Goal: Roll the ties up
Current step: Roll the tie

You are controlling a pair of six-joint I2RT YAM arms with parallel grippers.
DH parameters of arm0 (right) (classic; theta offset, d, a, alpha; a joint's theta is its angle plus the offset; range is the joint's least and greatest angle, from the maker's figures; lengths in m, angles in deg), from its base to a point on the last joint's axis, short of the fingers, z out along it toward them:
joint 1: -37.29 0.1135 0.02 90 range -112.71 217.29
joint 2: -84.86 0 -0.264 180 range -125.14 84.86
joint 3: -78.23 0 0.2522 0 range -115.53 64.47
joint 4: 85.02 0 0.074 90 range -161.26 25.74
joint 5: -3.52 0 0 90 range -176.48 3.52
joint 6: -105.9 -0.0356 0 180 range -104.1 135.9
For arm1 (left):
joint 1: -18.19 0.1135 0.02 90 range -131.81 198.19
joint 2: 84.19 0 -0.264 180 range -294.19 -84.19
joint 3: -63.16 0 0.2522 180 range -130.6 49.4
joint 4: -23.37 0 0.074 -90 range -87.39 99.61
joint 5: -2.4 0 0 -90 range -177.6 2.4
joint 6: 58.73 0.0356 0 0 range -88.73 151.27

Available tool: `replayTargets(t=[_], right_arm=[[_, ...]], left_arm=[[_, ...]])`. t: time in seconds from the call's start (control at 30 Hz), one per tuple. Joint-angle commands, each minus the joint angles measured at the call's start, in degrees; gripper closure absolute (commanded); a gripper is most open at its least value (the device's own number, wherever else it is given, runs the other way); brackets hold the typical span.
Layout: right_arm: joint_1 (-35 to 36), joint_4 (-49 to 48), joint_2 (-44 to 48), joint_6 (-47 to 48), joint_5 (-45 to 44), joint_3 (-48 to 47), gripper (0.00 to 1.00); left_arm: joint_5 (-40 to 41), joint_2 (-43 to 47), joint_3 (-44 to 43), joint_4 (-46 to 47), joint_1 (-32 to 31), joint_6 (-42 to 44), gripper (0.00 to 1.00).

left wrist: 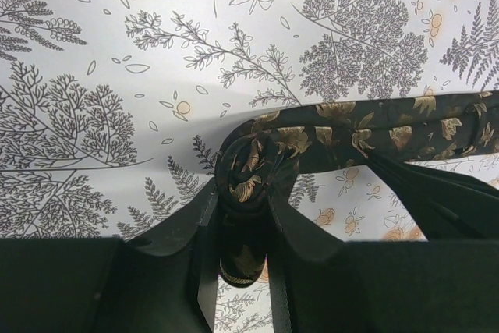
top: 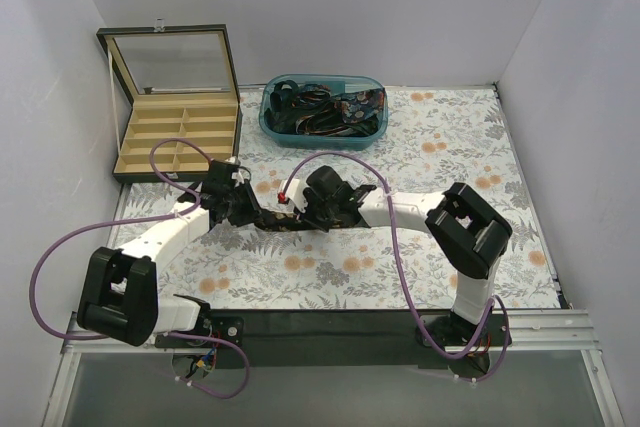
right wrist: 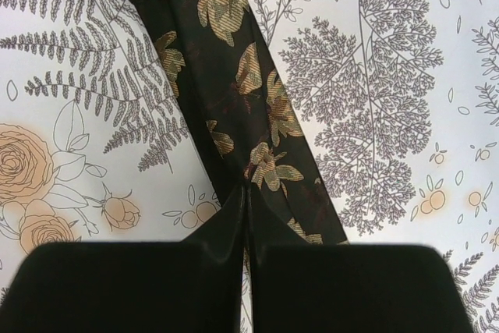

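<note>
Here the tie, left of centre on the bench, is gripped at its rolled end by the left fingers and pinched by the clenched right fingers, presumably to be kept taut for rolling.

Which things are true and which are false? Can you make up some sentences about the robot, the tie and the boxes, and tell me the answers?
1. The left hand grips the rolled-up end of the tie. True.
2. The blue bin is empty. False: more ties lie piled inside it.
3. The lid of the box is closed. False: it stands open, so you can see the little compartments inside.
4. The right hand is pinched shut on the flat part of the tie. True.
</note>
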Motion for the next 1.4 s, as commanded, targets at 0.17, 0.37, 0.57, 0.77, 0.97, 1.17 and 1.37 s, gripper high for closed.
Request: replayTargets(t=[0.17,0.37,0.57,0.77,0.97,1.17,1.37], right_arm=[[0.42,0.31,0.42,-1.04,-1.85,0.05,0.87],[0.25,0.4,3.23,-3.5,-4.39,1.63,0.76],[-2.3,0.31,6.66,-8.33,-4.39,3.04,0.72],[-8.0,0.31,9.91,-18.69,-7.98,5.05,0.67],[-14.94,0.31,12.98,-28.28,-10.02,9.97,0.67],[-22.49,0.14,17.19,-34.08,-12.47,14.81,0.69],[-32.16,0.14,21.42,-35.84,-15.2,18.59,0.7]], left_arm=[[3.79,0.87,1.16,0.35,0.95,-0.77,0.87],[6.35,0.25,1.16,-0.97,0.95,0.28,0.92],[8.89,0.08,1.16,-1.76,0.95,1.16,0.92],[13.2,-0.71,0.72,-4.04,0.95,1.51,1.0],[12.85,-1.33,0.8,-4.13,0.95,1.78,1.0],[11.97,-0.63,1.25,-3.69,0.87,1.78,1.0],[10.74,-0.89,1.77,-3.17,0.95,1.51,1.0]])
